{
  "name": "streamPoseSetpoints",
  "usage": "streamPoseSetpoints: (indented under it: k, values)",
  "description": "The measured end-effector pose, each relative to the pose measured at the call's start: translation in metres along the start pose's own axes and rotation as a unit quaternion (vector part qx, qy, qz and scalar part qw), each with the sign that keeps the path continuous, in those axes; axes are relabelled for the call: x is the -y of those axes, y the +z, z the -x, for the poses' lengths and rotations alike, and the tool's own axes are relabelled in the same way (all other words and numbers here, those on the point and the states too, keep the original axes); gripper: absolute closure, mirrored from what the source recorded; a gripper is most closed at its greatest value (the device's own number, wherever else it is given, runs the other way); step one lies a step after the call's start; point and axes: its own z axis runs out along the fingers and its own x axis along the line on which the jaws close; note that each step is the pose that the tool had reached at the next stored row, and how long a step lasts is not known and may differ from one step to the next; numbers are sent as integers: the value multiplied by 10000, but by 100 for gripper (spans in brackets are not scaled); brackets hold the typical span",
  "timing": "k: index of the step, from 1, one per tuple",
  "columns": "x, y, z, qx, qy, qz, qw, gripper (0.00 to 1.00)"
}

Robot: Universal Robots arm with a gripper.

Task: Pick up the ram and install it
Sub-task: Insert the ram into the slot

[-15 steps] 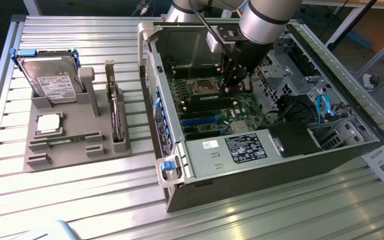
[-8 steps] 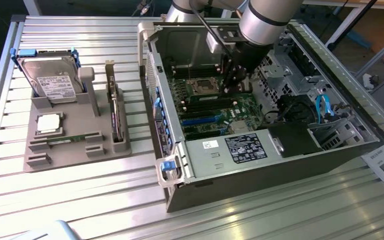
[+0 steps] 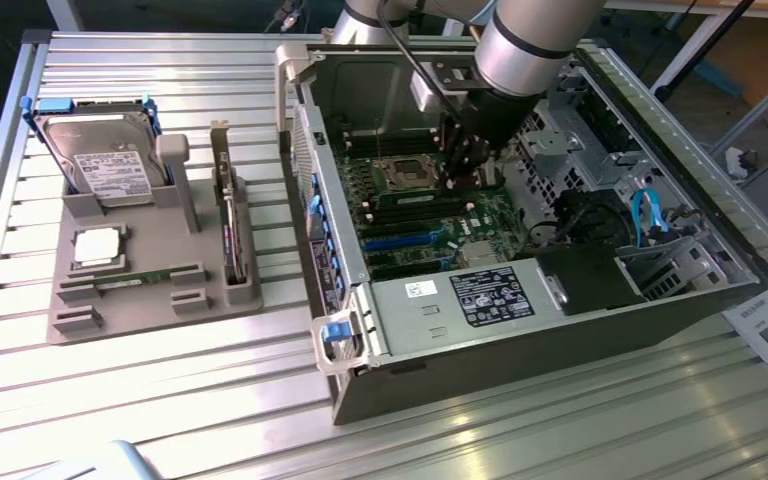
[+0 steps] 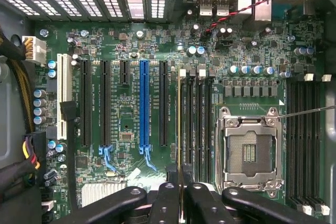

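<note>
Slatted metal tabletop (image 3: 157, 400) forms the work surface, and an open computer case (image 3: 518, 350) is laid on it at the centre and right of the exterior view. The gripper (image 3: 468, 170) (image 4: 181, 192) is lowered inside the case at upper centre of that view, carried by the grey arm (image 3: 524, 45). Its black fingers (image 4: 165, 203) are clenched on the ram (image 4: 180, 129), which is seen edge-on in the wrist view as a thin pale line. The ram is held upright just over the green motherboard (image 3: 424, 215) and is aligned lengthwise with the black memory slots (image 4: 199, 124); whether it is seated in a slot cannot be told. An open processor socket (image 4: 249, 150) is noted just beside those slots, and a blue expansion slot (image 4: 144, 103) on the opposite side. Well apart, at the exterior view's left, a grey tray (image 3: 157, 310) is recorded, holding a hard drive (image 3: 104, 160), a silver processor chip (image 3: 97, 245) and an expansion card (image 3: 228, 230) stood on edge.
</note>
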Motion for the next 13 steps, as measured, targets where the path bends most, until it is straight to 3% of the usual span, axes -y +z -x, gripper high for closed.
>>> streamPoseSetpoints:
  k: [13]
  values:
    - [5,79,56,0,-1,-1,10000,88]
